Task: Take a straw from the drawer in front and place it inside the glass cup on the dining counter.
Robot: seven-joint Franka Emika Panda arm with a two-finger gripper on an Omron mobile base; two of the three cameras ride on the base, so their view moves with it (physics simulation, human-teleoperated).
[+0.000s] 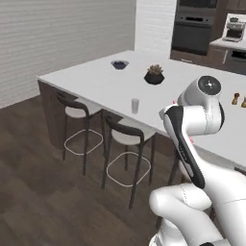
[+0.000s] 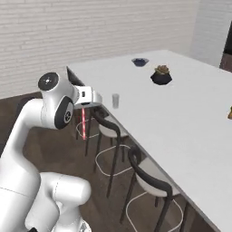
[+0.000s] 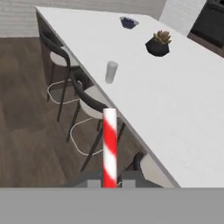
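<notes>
While the arm hangs beside the chairs, the scene reads as follows.

Claw: its tips (image 3: 109, 183) are clamped partway up the straw (image 3: 109, 146); in the hand view they are cut off by the lower edge.
Straw: red and white striped in the hand view, running straight out from the tips; in the right base view it hangs below the hand as a thin red stick (image 2: 84, 123), its upper end hidden by the wrist.
Glass cup: upright on the table (image 2: 181, 118), near the edge by the chairs (image 2: 115, 100), well apart from the straw; seen also at (image 1: 135, 105) and (image 3: 111, 72).
Table: white, wide, cut off at the right in all views.
Other things: a dark potted plant (image 2: 161, 74) and a small dark bowl (image 2: 139, 61) farther in; two brown items (image 1: 239, 99) too small to make out.
Chairs: black-backed (image 1: 127, 139), partly tucked under the table.
Writing: none readable.
</notes>
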